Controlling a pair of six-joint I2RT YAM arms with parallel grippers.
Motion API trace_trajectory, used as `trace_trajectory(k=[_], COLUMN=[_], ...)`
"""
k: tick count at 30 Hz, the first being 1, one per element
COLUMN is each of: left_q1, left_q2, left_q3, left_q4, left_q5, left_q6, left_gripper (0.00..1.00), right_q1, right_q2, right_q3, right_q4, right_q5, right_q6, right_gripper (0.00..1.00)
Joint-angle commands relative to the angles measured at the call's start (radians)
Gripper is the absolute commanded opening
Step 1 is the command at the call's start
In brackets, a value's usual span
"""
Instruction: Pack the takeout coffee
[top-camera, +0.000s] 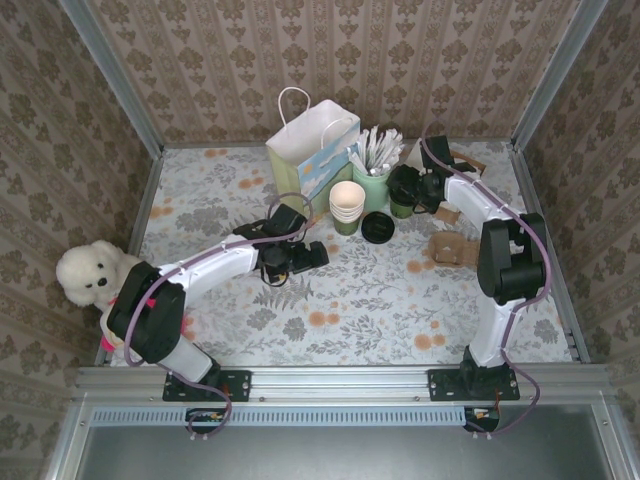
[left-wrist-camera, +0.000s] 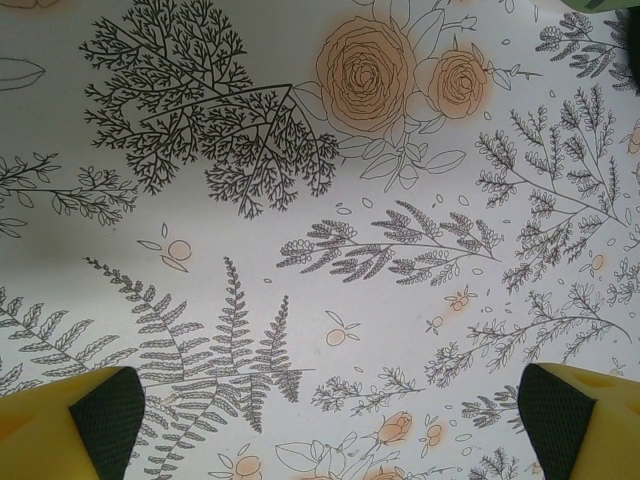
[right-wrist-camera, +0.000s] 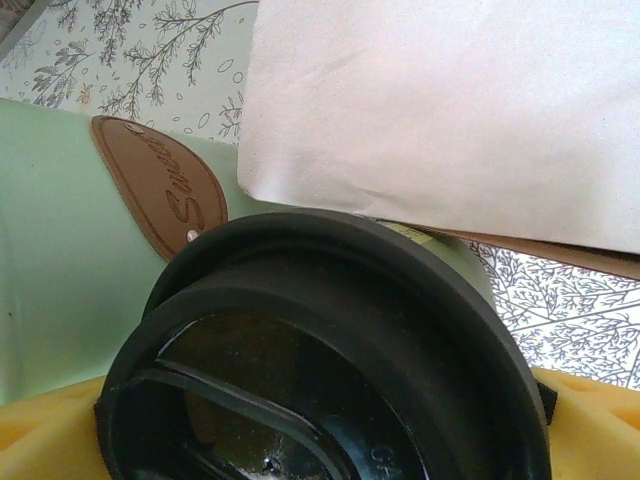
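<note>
Floral tablecloth (top-camera: 350, 300) under both my arms, patterned wallpaper on three sides.

R gripper (top-camera: 414, 188) is out near the back of the table. The takeout coffee (right-wrist-camera: 330, 340) sits right btw its jaws: dark-green cup, black lid, upright on the cloth. On the R wrist cam the lid spans the gap, w/ my yellow fingers (right-wrist-camera: 40, 440) showing at either side of its rim. Jaws are spread wide around it, but I can't tell if the pads press on the lid or stand just clear.

Hard against the coffee on that gripper's L side is the pale-green cup (right-wrist-camera: 60, 250), w/ white sticks and a brown tag. Past the lid there's a white paper surface (right-wrist-camera: 450, 100).

L gripper (left-wrist-camera: 330, 415) is wide open, nothing btw the fingers, only bare cloth below. The coffee is well apart from it, off to its R and farther back.

Btw my two grippers are a stack of lidless cups (top-camera: 347, 205) and a loose black lid (top-camera: 377, 228) lying flat. White gift bag (top-camera: 310, 150) stands beyond L gripper. Brown cardboard pieces (top-camera: 450, 247) lie nearer my base than R gripper, slightly to its R. Teddy bear (top-camera: 88, 275) sits far L of L gripper, at the table edge.
</note>
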Motion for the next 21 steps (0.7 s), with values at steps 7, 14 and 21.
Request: trace_trajectory(k=[7,14,21], left_q1=[0.004,0.003,0.005], left_q2=[-0.021,-0.031,-0.143], left_q3=[-0.007,0.0,-0.002], left_q4=[-0.013,0.02,0.152], left_q5=[-0.002,0.021,0.027], left_q6=[0.026,0.049,0.121], left_gripper=[1.0,1.0,1.0], right_q1=[-0.008,-0.012,-0.012], right_q2=[-0.07,-0.105,-0.278], right_q3=[0.025,0.021,-0.057], right_q4=[-0.043,-0.069,-0.085], right_q5=[0.024,0.029,0.07], right_q6=[-0.044,-0.063,-0.069], right_gripper=[0.96,1.0,1.0])
